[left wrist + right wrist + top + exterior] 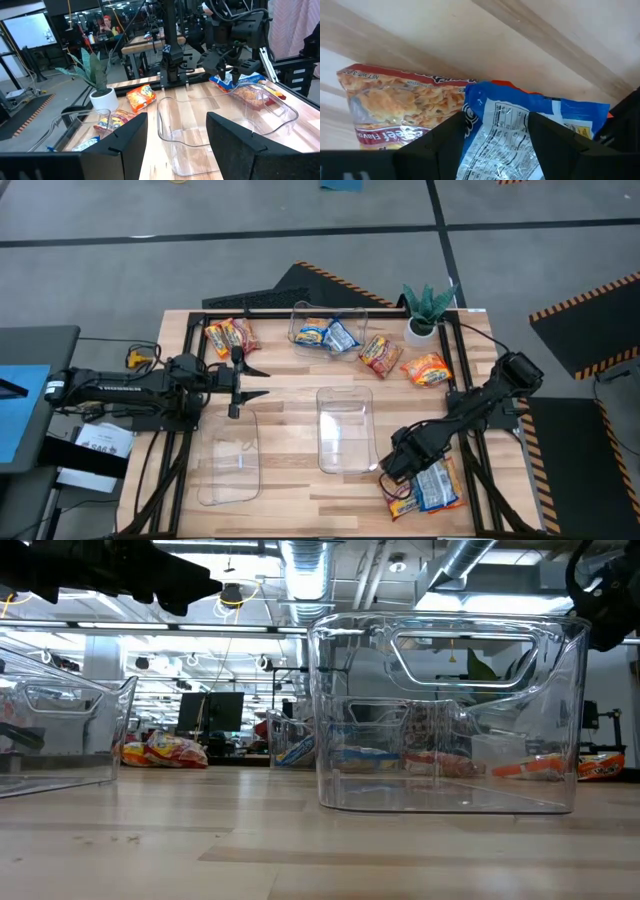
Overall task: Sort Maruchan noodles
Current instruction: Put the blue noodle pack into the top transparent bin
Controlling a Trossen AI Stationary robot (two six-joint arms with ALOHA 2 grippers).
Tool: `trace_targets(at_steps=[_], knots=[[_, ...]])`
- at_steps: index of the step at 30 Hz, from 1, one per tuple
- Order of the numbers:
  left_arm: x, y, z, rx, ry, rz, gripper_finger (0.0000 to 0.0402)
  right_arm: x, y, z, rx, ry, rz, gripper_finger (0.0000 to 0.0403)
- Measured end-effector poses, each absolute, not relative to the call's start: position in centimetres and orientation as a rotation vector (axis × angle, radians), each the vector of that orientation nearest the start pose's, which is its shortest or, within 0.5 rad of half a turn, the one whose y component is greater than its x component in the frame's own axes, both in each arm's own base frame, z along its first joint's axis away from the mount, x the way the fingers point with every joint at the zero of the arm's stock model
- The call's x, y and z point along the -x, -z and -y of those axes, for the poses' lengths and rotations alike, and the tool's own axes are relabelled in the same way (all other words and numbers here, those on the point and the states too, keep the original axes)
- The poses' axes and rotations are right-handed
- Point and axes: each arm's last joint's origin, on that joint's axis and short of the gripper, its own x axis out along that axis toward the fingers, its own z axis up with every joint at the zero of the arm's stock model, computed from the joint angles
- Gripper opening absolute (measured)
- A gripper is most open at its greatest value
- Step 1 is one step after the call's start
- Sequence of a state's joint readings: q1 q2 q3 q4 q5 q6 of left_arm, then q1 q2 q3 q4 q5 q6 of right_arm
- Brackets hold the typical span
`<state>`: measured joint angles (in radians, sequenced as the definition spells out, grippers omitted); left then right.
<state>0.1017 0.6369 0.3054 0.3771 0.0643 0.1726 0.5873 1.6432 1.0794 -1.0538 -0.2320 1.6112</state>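
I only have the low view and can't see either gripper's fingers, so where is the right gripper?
Observer: At the table's front right corner. The right gripper is open, astride a blue packet.
Operator: And the left gripper?
Observer: The left gripper is open above bare table, between the left bin and the back-left packets.

The blue packet [520,135] runs off the right wrist view's edge, hiding an orange packet [506,85] beneath
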Motion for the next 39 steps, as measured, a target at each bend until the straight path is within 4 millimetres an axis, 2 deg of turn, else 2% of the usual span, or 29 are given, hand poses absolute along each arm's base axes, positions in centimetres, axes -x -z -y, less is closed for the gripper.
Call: trace_targets(at_steps=[5, 8, 12, 18, 20, 23, 27, 32, 35, 39], knots=[[-15.5, -24.2, -1.4, -0.176, -0.041, 0.041, 0.0193, -22.4, -19.1, -15.7, -0.859, 0.768, -1.641, 0.0238], [-15.5, -24.2, -1.4, -0.176, -0.041, 0.039, 0.0193, -22.4, -19.1, -15.6, -0.850, 0.762, -1.640, 0.0223], [-15.5, -24.1, -1.4, -0.176, -0.041, 0.038, 0.0193, -22.4, -19.1, -15.7, -0.842, 0.758, -1.637, 0.0169], [-15.5, -24.1, -1.4, -0.176, -0.041, 0.037, 0.0193, -22.4, -19.1, -15.9, -0.806, 0.697, -1.647, 0.0032], [-15.5, -24.1, -1.4, -0.176, -0.041, 0.037, 0.0193, -22.4, -19.1, -15.9, -0.791, 0.679, -1.650, 0.0014], [-15.5, -24.1, -1.4, -0.176, -0.041, 0.037, 0.0193, -22.7, -19.7, -15.8, -0.753, 0.649, -1.663, 0.0014], [-15.5, -24.1, -1.4, -0.195, -0.041, 0.037, 0.0193, -23.4, -22.4, -15.2, -0.656, 0.648, -1.619, 0.0007], [-15.5, -24.1, -1.5, -0.205, -0.065, 0.034, 0.0193, -24.0, -28.2, -13.9, -0.558, 0.648, -1.436, 0.0007], [-15.5, -24.1, -1.6, -0.204, -0.100, 0.031, 0.0193, -23.7, -31.5, -12.7, -0.495, 0.672, -1.294, 0.0007], [-15.5, -24.2, -1.7, -0.204, -0.131, 0.028, 0.0193, -23.3, -34.8, -10.2, -0.372, 0.738, -1.099, 0.0007]])
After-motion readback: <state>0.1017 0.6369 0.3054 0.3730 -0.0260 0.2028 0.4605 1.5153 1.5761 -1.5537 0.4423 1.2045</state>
